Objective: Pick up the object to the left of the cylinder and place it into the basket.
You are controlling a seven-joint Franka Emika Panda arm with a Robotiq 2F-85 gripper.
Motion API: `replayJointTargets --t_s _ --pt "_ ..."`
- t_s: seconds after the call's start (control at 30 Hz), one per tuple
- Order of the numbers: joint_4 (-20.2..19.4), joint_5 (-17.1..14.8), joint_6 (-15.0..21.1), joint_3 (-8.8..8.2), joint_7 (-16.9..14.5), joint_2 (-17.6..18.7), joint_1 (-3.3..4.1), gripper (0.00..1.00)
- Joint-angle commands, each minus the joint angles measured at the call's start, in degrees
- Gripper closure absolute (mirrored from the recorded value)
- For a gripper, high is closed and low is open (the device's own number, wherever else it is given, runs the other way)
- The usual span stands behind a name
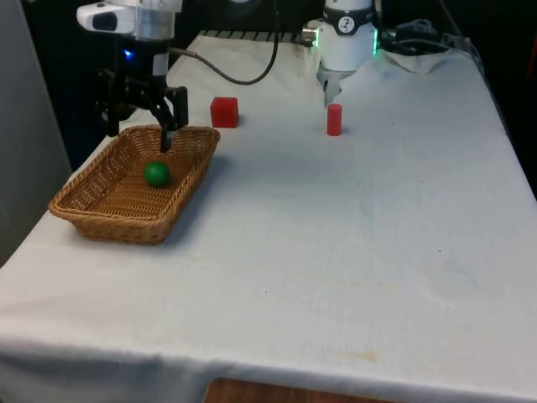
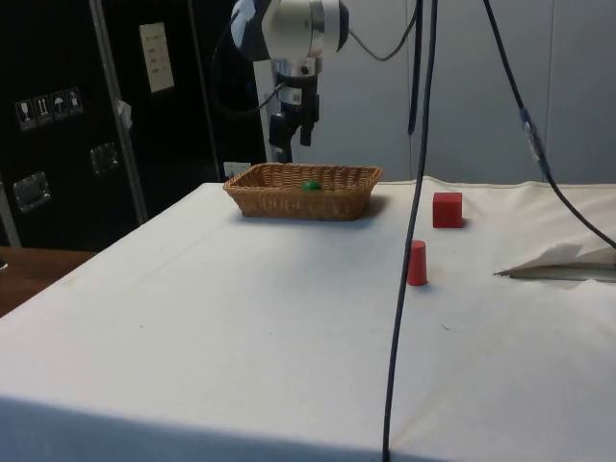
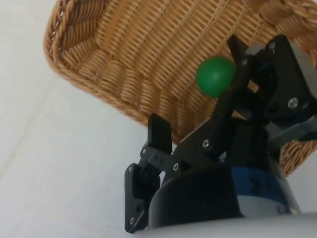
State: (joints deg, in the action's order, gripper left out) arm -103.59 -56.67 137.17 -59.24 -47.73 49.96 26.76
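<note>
**Green ball lies in the wicker basket, pincer released above it**

Front view: the black two-finger pincer (image 1: 138,134) hangs over the far end of the woven tan wicker basket (image 1: 101,210), its fingers spread apart and holding nothing. One fingertip dips just past the far rim, so its end is partly hidden against the weave. The small green ball (image 1: 156,174) rests on the basket floor, apart from both fingers. On the white-clothed surface (image 1: 336,252), a red cube (image 1: 224,112) stands just beyond the basket on the front view's right, and a small upright red cylinder (image 1: 334,119) stands farther to that side.

Side view: the basket wall (image 2: 303,200) hides most of the ball (image 2: 311,186); a green sliver shows over the rim. The pincer (image 2: 289,130) hangs above the basket, its fingers too dark to separate here. A black cable crosses in front of the cylinder (image 2: 416,263); the cube (image 2: 447,209) stands near the basket.

Wrist view: the ball (image 3: 215,75) lies on the weave (image 3: 124,49), partly covered by one finger (image 3: 237,74).
</note>
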Motion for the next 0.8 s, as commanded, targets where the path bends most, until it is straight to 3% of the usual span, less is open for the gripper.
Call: replayJointTargets --t_s 0.0,0.17,0.2,0.27,0.3,0.33,0.53,0.57,0.6,0.77 --pt "-0.7 0.7 -0.2 -0.69 0.7 -0.5 1.15 0.00" --pt "-1.3 1.3 -0.1 -1.03 1.6 -1.5 2.46 0.00" --pt "-1.5 1.5 -0.1 -1.20 2.0 -1.9 3.15 0.00" --pt "-1.7 1.7 0.0 -1.38 2.3 -2.2 3.67 0.00" --pt "-1.0 1.1 0.0 -0.63 1.7 -2.1 2.75 0.00" --pt "-1.8 1.8 0.0 -1.43 2.6 -2.3 4.01 0.00" --pt "-2.3 3.6 0.3 -1.60 4.7 -3.7 5.90 0.00" --pt "-1.6 3.3 0.1 -0.92 4.4 -3.7 5.04 0.00" --pt "-2.3 3.8 0.4 -1.60 5.0 -4.0 6.25 0.00" --pt "-2.5 5.3 0.5 -1.72 6.9 -4.9 7.79 0.00"
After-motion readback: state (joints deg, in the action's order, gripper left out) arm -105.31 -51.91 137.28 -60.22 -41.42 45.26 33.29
